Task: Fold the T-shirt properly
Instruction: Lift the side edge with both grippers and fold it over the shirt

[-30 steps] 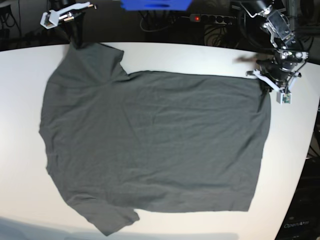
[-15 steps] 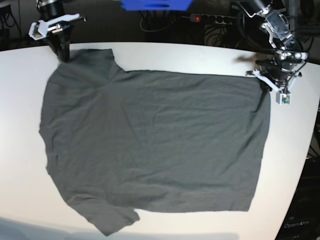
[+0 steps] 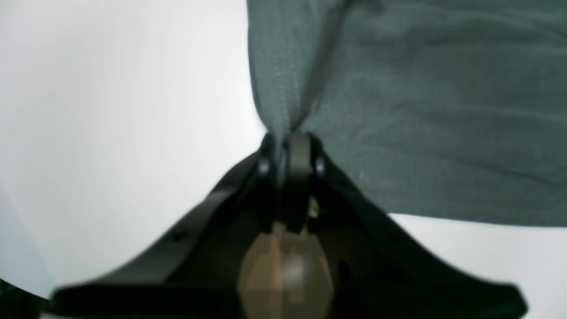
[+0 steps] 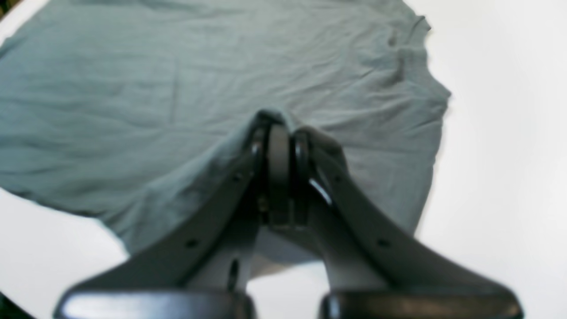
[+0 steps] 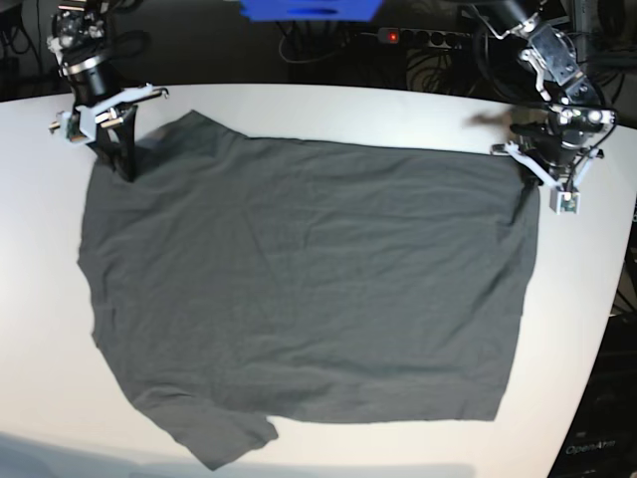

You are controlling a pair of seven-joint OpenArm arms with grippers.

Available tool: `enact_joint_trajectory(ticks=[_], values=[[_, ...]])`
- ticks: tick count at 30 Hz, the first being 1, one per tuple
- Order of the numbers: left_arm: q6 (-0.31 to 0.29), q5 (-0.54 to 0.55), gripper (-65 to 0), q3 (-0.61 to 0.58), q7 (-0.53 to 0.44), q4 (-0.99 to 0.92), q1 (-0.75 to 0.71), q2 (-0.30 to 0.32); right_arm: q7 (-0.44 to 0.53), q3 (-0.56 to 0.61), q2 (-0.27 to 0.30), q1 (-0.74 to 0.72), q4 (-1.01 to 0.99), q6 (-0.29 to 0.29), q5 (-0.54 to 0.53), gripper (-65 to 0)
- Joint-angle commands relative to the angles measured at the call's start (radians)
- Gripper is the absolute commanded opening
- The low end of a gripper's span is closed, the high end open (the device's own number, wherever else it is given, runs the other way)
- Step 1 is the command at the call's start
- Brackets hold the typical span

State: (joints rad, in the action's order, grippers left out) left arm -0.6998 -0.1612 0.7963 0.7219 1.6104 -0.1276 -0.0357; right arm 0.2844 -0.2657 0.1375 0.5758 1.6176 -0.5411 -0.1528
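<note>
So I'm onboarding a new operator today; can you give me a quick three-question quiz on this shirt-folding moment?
1. True or false: the right gripper has its fingers closed on cloth of the T-shirt.
2. In the base view, the left gripper holds the T-shirt at which spot? A) the top right corner B) the bottom left sleeve C) the middle of the cloth
3. Fill in: the T-shirt lies spread on a ___ table.

Key: 1 true; 2 A; 3 white.
</note>
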Motion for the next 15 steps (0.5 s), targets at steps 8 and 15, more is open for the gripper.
enact_joint_trajectory(ticks=[8, 15], values=[[0.002, 0.009, -62.4, 0.001, -0.015, 0.049, 0.030, 0.012, -0.041, -0.030, 0.012, -0.101, 0.017, -0.004, 0.071, -64.3], [0.002, 0.012, -62.4, 0.001, 0.127, 0.117, 0.088, 0.035, -0.063, -0.030, 0.012, -0.127, 0.042, -0.004, 0.097, -64.3]])
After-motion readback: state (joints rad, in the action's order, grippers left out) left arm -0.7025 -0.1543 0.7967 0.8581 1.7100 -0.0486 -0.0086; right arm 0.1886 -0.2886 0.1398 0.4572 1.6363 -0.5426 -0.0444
